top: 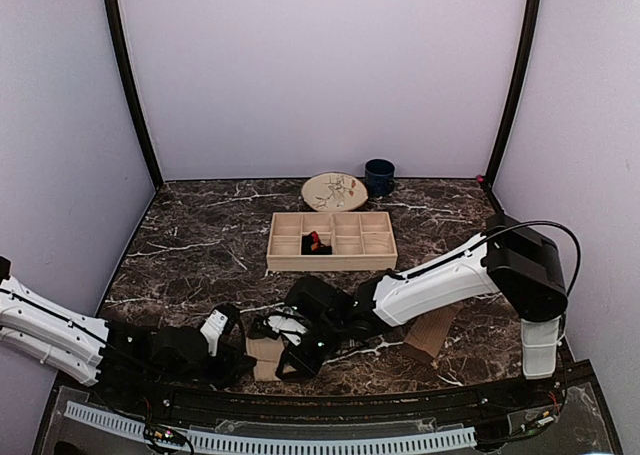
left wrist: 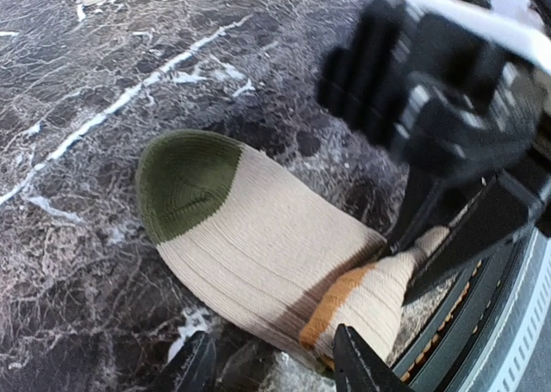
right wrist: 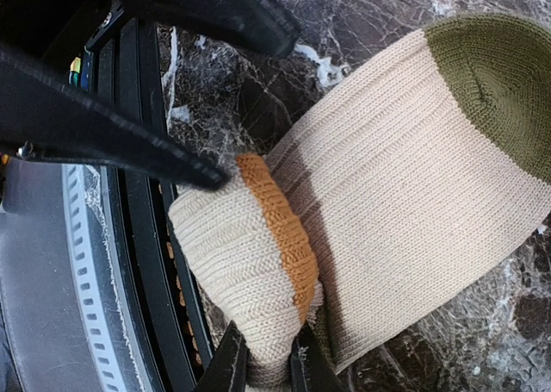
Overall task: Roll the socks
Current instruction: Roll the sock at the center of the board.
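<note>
A beige sock with an olive toe and orange and brown stripes lies flat by the table's near edge, its cuff end rolled up. My right gripper is shut on that rolled end. My left gripper stands open at the sock's near side, one finger beside the roll and nothing pinched. From above, the sock shows between the left gripper and the right gripper. A plain tan sock lies at the right. A black and red sock sits in the tray.
A wooden tray with compartments stands mid-table. Behind it are a round plate and a dark blue mug. A black rail runs along the near edge right beside the roll. The right arm crosses above the tan sock.
</note>
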Robot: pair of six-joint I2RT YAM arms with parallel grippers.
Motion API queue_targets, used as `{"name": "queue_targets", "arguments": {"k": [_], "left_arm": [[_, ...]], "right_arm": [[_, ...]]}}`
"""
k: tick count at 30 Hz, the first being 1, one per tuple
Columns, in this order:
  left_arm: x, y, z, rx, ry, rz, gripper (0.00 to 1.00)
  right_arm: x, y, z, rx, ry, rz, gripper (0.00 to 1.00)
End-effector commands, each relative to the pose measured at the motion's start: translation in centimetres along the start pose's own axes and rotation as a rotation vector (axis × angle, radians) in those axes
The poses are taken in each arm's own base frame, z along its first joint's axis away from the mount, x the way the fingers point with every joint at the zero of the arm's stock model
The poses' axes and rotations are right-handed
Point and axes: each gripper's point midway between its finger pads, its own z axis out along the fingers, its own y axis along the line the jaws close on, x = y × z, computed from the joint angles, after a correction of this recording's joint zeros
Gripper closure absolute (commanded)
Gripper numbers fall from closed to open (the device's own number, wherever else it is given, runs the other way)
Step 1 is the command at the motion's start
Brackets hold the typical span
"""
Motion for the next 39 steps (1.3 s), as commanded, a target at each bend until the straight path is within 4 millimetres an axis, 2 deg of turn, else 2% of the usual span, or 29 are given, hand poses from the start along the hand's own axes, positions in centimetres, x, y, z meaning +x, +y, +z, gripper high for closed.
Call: {"name": "queue_targets", "arguments": {"k": [1,10,15,18,21,30,32,34,38,39], "left_arm": [[0.5,-0.1,-0.5,-0.037,0.010,0.045,0.50],[0.1,-2.2,-1.1,0.027,-0.031,0.059,0.46],[0.8,-3.3,0.3,0.008,0.029,0.093,0.46],[1.4,-2.8,1.1,-0.057,0.064,0.108,0.41],[1.8,-3.3,1.6,-0.039,0.071,0.103,0.39],[1.9,-4.0,1.9,-0.001,0.060,0.076,0.43],[2.0,-4.2,2.1,0.011,0.061,0.074,0.47],[2.2,-4.3,2.3,0.015,0.063,0.077,0.55],[2.6,-4.2,2.7,0.024,0.063,0.085,0.81],[2.8,-4.1,2.7,0.022,0.062,0.083,0.85]], "right_arm": [[2.8,-1.0,0.8,-0.003,0.104,0.069,0.88],[2.9,-0.8,1.0,-0.025,0.113,0.072,0.88],[2.6,-0.5,0.8,-0.031,0.109,0.066,0.88],[2.7,-0.4,0.8,-0.040,0.110,0.066,0.88],[2.7,-0.1,0.9,-0.053,0.107,0.065,0.88],[2.9,0.1,1.2,-0.072,0.108,0.062,0.88],[3.1,0.1,1.3,-0.076,0.113,0.062,0.88],[3.1,0.2,1.4,-0.079,0.115,0.059,0.88],[3.3,0.2,1.4,-0.082,0.117,0.060,0.88],[3.4,0.2,1.4,-0.081,0.118,0.061,0.88]]}}
